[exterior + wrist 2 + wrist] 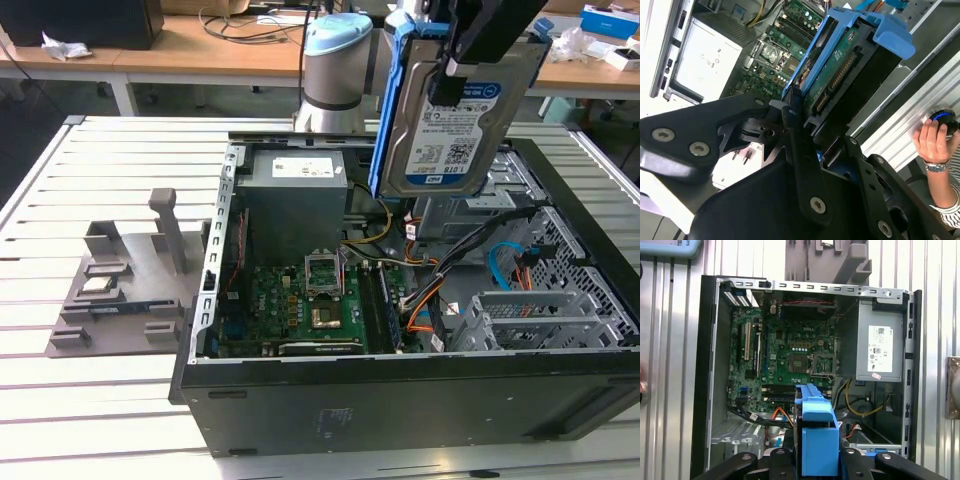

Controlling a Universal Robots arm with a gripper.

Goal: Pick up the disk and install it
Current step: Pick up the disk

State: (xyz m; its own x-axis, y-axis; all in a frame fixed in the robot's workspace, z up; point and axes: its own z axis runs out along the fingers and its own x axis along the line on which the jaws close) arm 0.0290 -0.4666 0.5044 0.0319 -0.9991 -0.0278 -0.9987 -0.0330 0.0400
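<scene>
The disk (455, 115), a silver hard drive with a blue-and-white label in a blue plastic carrier, hangs upright above the back right part of the open computer case (400, 400). My gripper (452, 82) reaches down from above and is shut on the disk near its upper edge. In the second wrist view, the black fingers (796, 131) clamp the disk (840, 65), whose green circuit-board side faces the camera. In the first wrist view, the blue carrier end of the disk (815, 432) sits between the fingers of the gripper (812, 456), over the case interior.
Inside the case lie the green motherboard (300, 305), the grey power supply (292, 205), loose cables (430, 290) and metal brackets (540, 315). A grey fixture (120, 285) stands on the slatted table at the exterior view's left. A person's hand (935, 140) rests beside the case.
</scene>
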